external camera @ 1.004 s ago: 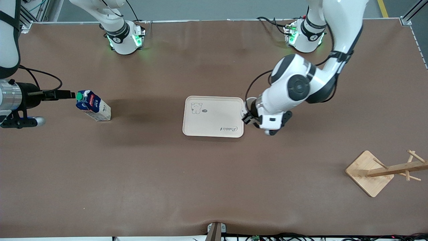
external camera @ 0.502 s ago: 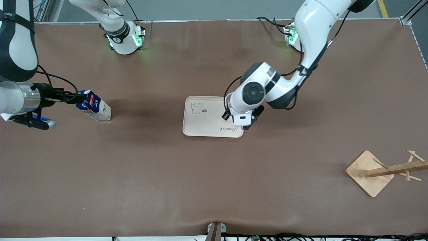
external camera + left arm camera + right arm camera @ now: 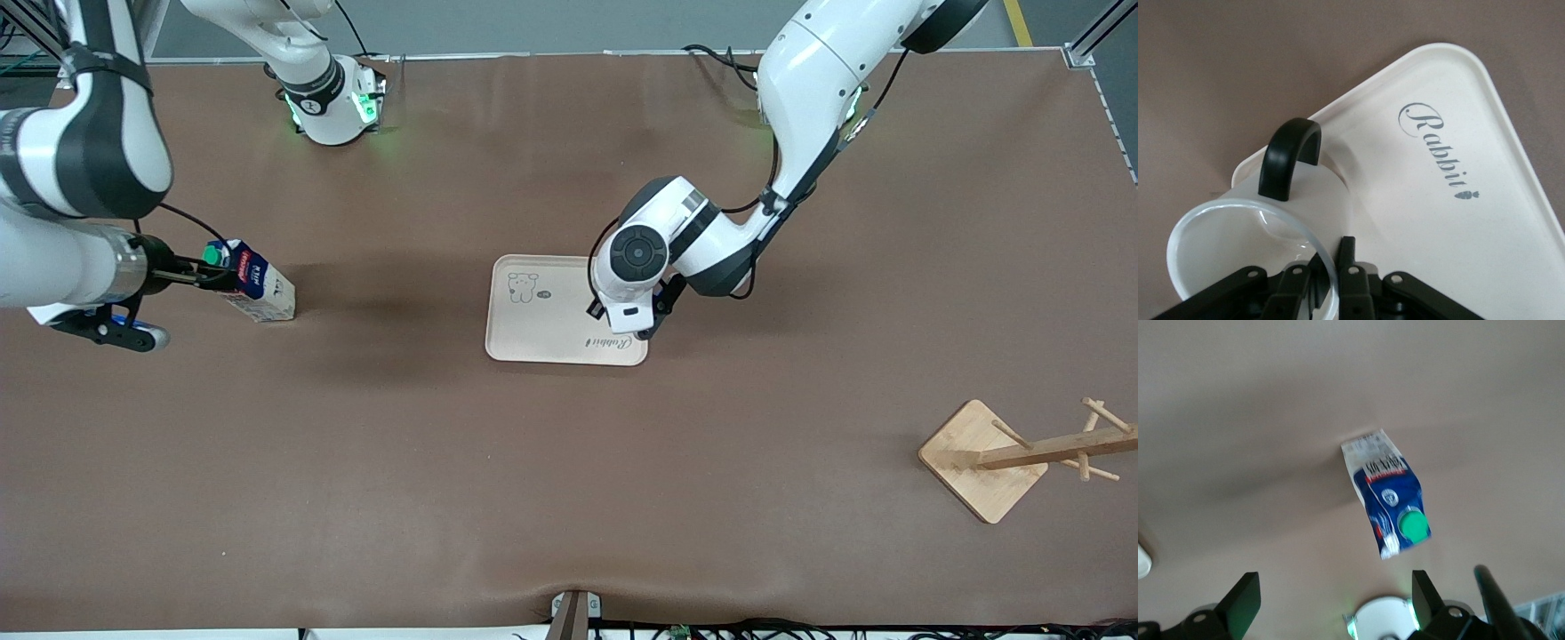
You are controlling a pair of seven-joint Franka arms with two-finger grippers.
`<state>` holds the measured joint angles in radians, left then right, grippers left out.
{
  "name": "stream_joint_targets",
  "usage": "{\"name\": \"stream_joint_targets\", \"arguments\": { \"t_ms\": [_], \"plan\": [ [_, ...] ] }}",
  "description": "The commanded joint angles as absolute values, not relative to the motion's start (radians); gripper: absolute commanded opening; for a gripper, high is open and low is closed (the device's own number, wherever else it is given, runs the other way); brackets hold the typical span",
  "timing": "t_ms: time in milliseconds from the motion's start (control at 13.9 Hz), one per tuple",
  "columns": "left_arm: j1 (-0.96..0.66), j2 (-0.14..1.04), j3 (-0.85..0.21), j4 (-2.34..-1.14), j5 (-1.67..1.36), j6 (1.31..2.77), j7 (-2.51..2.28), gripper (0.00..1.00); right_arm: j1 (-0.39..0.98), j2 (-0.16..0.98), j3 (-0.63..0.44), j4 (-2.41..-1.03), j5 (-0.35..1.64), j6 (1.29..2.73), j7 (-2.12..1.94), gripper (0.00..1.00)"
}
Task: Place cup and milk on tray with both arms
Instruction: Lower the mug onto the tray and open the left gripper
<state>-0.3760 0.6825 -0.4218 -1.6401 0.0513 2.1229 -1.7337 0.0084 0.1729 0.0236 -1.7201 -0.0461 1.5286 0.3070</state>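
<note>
The white cup (image 3: 1238, 230) with its black handle (image 3: 1288, 157) hangs in my left gripper (image 3: 1331, 263), which is shut on its rim, one finger inside and one outside. It is over a corner of the cream tray (image 3: 1418, 220) near the "Rabbit" script; whether it touches the tray I cannot tell. In the front view the left wrist hides the cup over the tray (image 3: 542, 324) at its end toward the left arm. The milk (image 3: 253, 284) stands toward the right arm's end. My right gripper (image 3: 216, 274) is open beside its blue top, the carton (image 3: 1388, 497) ahead of the fingers, not between them.
A wooden stand with pegs (image 3: 987, 458) sits on a square base near the front camera at the left arm's end of the table. The two arm bases with green lights (image 3: 333, 102) stand along the table's back edge. Brown tabletop surrounds the tray.
My left arm has swung the cup from beside the tray's end to over the tray. My right gripper has moved closer to the milk's top, still open.
</note>
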Motion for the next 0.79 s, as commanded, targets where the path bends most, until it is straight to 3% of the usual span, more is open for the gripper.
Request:
{"name": "stream_joint_targets", "arguments": {
  "t_ms": [0, 72, 143, 358, 717],
  "plan": [
    [-0.397, 0.695, -0.410, -1.606, 0.101, 2.098, -1.767, 0.00, 0.006, 0.054, 0.023, -1.888, -0.071, 1.611, 0.249, 1.00],
    [-0.397, 0.695, -0.410, -1.605, 0.101, 2.098, -1.767, 0.11, 0.003, 0.052, 0.021, -1.900, -0.071, 1.624, 0.168, 1.00],
    [-0.397, 0.693, -0.410, -1.605, 0.100, 2.098, -1.769, 0.44, -0.012, 0.054, 0.020, -1.919, -0.071, 1.667, 0.106, 1.00],
    [-0.402, 0.693, -0.410, -1.583, 0.104, 2.098, -1.802, 1.00, -0.081, 0.054, 0.020, -1.979, -0.071, 1.749, -0.010, 1.00],
    [-0.384, 0.651, -0.405, -1.510, 0.130, 2.050, -1.798, 1.00, -0.123, 0.026, 0.020, -2.104, -0.069, 1.887, -0.020, 1.00]
  ]
}}
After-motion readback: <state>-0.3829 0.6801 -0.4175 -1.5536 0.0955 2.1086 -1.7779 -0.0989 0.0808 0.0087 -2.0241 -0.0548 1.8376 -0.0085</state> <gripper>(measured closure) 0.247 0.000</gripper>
